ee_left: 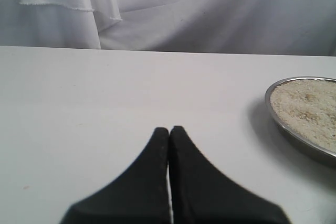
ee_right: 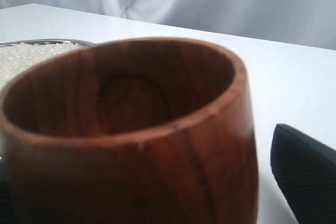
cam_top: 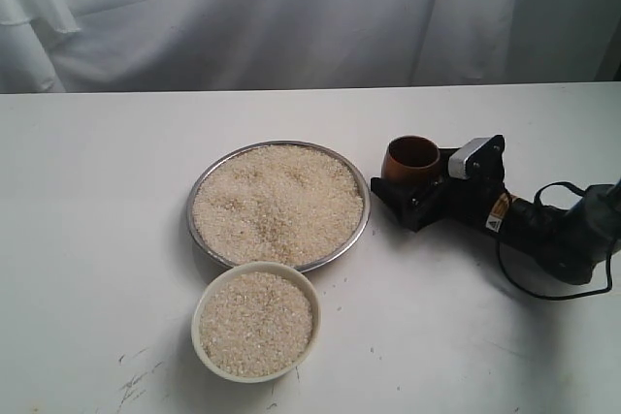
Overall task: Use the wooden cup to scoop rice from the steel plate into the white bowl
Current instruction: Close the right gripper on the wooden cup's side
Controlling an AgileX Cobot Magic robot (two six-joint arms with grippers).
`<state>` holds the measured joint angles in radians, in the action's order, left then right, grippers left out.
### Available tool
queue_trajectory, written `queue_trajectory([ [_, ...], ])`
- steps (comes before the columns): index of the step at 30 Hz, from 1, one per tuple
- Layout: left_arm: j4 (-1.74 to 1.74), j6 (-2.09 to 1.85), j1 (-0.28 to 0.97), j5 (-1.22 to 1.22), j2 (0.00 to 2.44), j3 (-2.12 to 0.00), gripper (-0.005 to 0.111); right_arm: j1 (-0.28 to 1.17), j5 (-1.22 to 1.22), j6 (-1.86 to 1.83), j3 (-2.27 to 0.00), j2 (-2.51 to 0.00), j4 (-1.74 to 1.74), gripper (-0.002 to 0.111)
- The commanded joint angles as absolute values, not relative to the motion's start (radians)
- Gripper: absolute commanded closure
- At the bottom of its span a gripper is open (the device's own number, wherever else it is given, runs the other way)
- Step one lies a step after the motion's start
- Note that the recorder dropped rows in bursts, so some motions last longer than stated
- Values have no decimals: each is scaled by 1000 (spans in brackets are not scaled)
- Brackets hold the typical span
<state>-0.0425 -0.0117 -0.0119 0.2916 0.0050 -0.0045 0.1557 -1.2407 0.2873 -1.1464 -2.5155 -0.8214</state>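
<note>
The steel plate [cam_top: 365, 215] lies mid-table, heaped with rice [cam_top: 277, 203]. Just in front of it stands the white bowl [cam_top: 199, 322], filled with rice nearly to its rim. The wooden cup [cam_top: 410, 158] stands upright and empty on the table to the right of the plate. My right gripper [cam_top: 412, 181] lies low around the cup. In the right wrist view the cup [ee_right: 131, 145] fills the frame, and one black fingertip [ee_right: 307, 174] stands a small gap away from its side. My left gripper [ee_left: 169, 129] is shut with nothing in it, over bare table left of the plate [ee_left: 294, 135].
A white cloth backdrop [cam_top: 291, 16] hangs behind the table's far edge. The right arm's black cable [cam_top: 543, 288] loops over the table at the right. Faint dark scuffs [cam_top: 136, 380] mark the tabletop near the front left.
</note>
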Motion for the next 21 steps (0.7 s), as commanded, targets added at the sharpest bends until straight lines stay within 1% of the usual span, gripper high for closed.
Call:
queue_trajectory([
  [1,-43,-9,-10,285,0,0,107,157,-1221,310,-1157,-2534,-829,16],
  [6,-43,-9,-10,285,0,0,107,157,-1221,299,-1157,-2534,-822,18],
  [9,-43,-9,-10,285,0,0,107,157,-1221,299,-1157,-2534,-822,27],
  [12,-43,-9,-10,285,0,0,107,157,-1221,325,-1157,-2534,-847,46],
  [18,-43,-9,-10,285,0,0,107,142,-1218,435,-1157,-2472,-942,102],
  [19,-43,-9,-10,285,0,0,107,140,-1200,450,-1157,-2454,-971,108],
  [21,-43,-9,-10,285,0,0,107,139,-1143,488,-1157,-2411,-1012,108],
])
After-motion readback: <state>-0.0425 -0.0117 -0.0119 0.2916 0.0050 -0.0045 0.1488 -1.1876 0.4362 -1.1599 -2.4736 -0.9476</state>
